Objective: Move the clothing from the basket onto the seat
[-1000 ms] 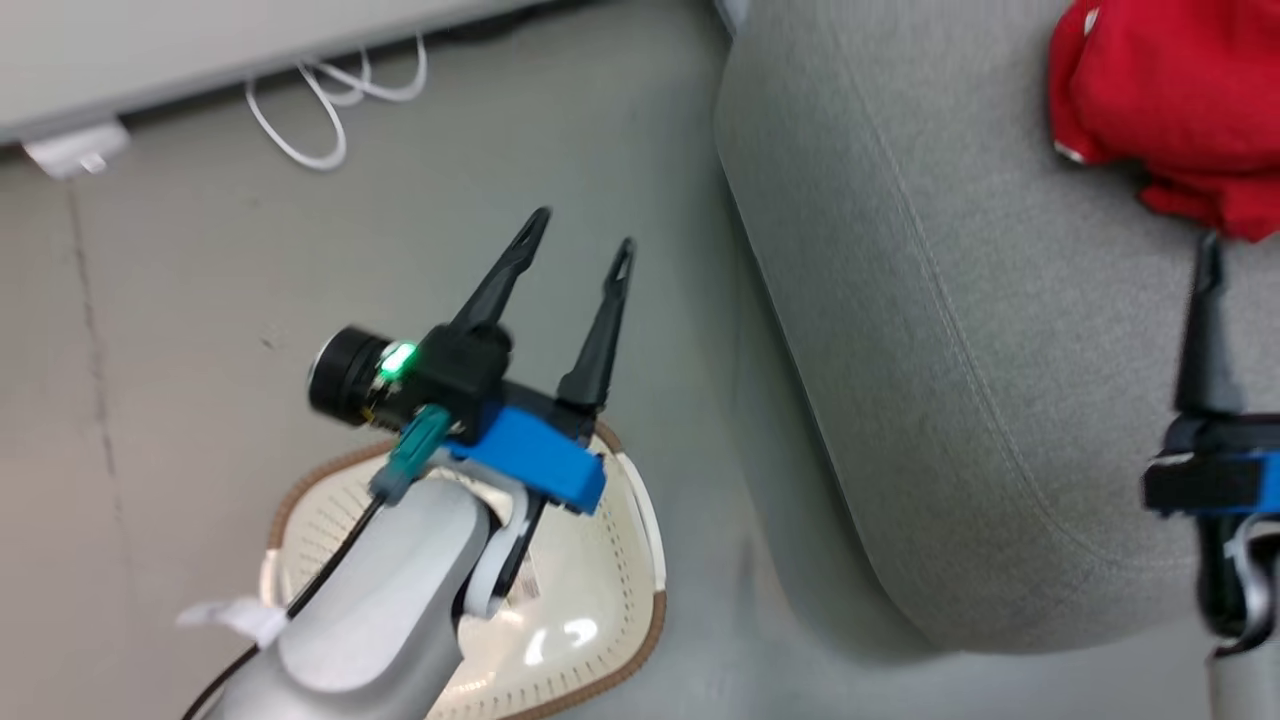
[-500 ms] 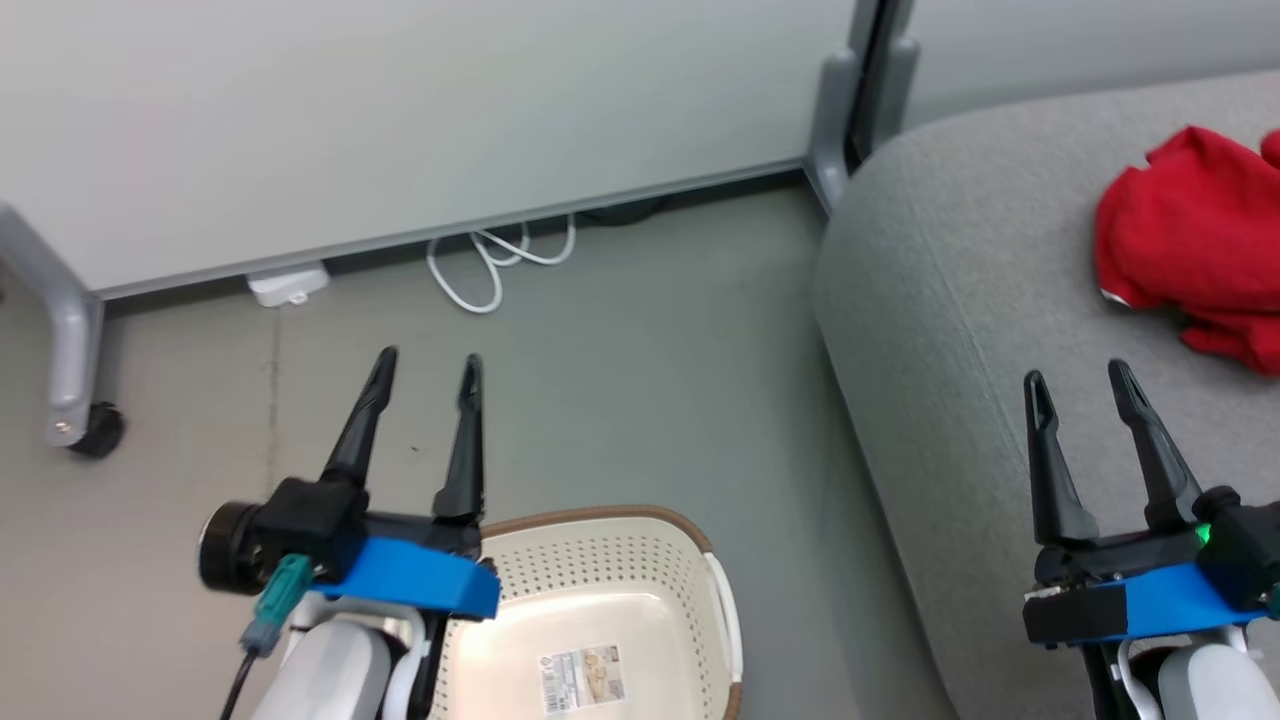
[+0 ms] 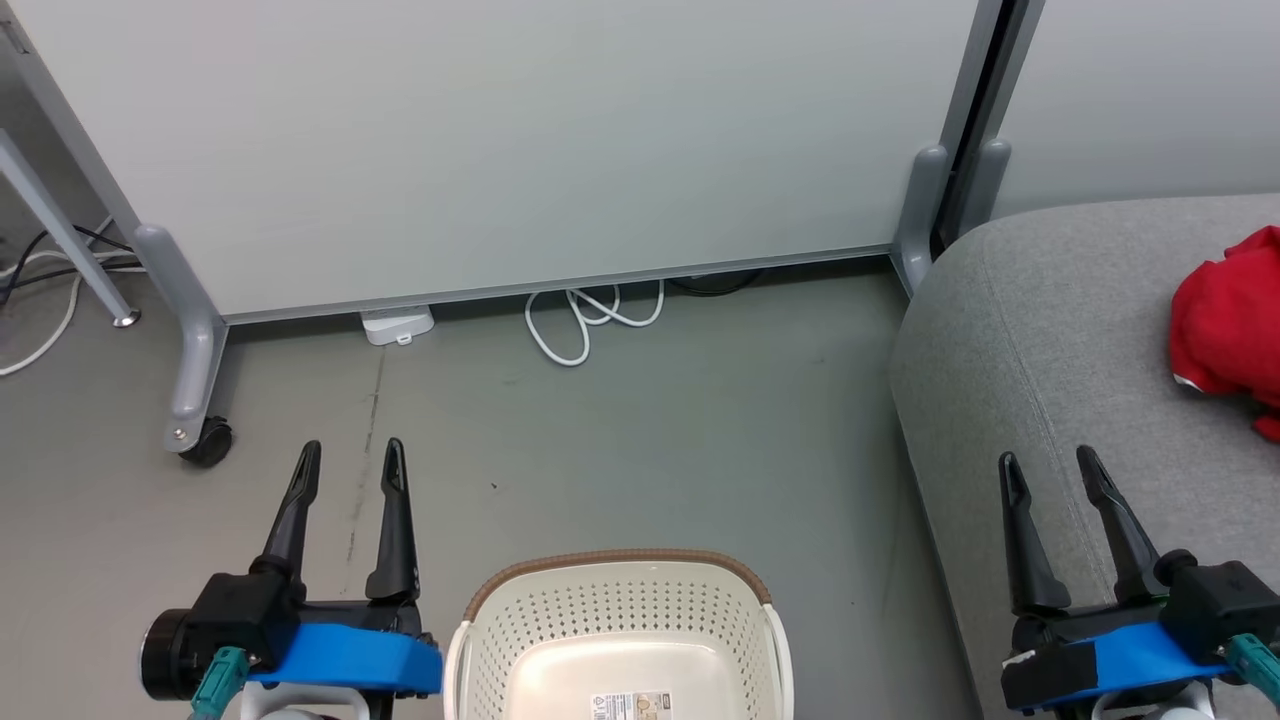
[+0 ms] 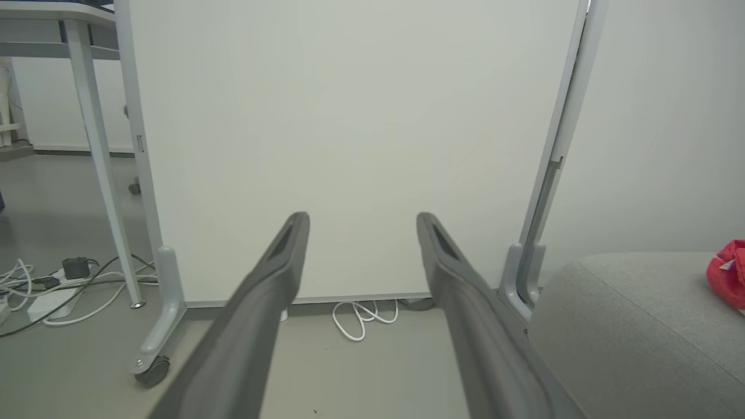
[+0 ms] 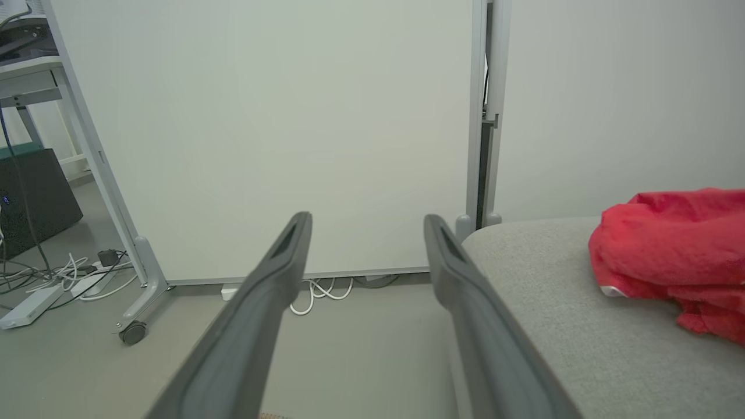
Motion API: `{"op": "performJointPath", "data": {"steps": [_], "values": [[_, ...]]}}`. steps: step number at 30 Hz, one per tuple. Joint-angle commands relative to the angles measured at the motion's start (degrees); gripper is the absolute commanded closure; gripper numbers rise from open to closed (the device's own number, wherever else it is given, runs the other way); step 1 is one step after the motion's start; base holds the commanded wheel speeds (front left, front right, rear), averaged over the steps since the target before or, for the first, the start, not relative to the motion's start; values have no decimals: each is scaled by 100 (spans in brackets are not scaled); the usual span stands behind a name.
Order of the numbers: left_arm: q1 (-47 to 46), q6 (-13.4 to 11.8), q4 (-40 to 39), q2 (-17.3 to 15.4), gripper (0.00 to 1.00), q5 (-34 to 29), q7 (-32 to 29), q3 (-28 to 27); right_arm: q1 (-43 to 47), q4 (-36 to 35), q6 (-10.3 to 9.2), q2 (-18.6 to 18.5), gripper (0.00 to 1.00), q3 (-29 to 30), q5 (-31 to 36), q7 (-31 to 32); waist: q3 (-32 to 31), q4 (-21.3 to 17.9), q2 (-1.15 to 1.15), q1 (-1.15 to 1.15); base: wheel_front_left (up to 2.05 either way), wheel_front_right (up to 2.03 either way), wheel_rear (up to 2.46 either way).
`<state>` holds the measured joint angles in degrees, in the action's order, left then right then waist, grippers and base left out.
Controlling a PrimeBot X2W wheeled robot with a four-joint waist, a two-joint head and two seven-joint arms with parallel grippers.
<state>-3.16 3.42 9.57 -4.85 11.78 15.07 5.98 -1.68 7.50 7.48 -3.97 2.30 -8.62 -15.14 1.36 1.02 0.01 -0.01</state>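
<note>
Panel (image 3: 500,150), cable (image 3: 590,312) ahead; left end effector (image 3: 352,447), right end effector (image 3: 1046,456) wide; clothing (image 3: 1225,320) on seat (image 3: 1050,330)

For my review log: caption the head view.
Left pincer and right pincer open, flanking the basket; clothing on the seat.

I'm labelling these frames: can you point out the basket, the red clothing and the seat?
basket (image 3: 620,608), head view, on its perforated back wall
clothing (image 5: 669,244), right wrist view, on the heap's upper fold
seat (image 3: 1060,340), head view, on bare grey cushion

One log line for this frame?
left gripper: open, empty | right gripper: open, empty | basket: no clothing visible | clothing: on seat
</note>
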Motion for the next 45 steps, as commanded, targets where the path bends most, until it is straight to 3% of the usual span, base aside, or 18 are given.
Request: {"op": "performJointPath", "data": {"steps": [1, 19, 31, 32, 37, 45], "values": [[74, 60, -35, 51, 0, -75, 14, -99, 91, 45, 3, 20, 0, 22, 31, 0, -32, 40, -1, 1, 0, 0, 0], [281, 249, 38, 199, 0, -268, 14, -266, 122, 545, 3, 98, 0, 110, -41, 0, -135, 132, -1, 1, 0, 0, 0], [239, 124, 151, 199, 0, -268, 14, -225, 72, 602, 3, 113, 0, 70, -51, 0, -115, 153, -1, 1, 0, 0, 0], [235, 148, 147, 190, 100, -242, 0, -212, 75, 601, 0, 97, 100, 69, -54, 1, -114, 154, -1, 2, 0, 0, 0], [363, 147, 382, 191, 100, -180, -50, -192, 115, 834, 0, 109, 100, 69, -102, 22, -113, 154, -1, 1, 0, 0, 0], [272, 175, 400, 192, 100, 729, -293, -321, 34, 825, 0, 108, 100, 126, -1013, 276, -114, 138, -1, 1, 0, 0, 0]]}}
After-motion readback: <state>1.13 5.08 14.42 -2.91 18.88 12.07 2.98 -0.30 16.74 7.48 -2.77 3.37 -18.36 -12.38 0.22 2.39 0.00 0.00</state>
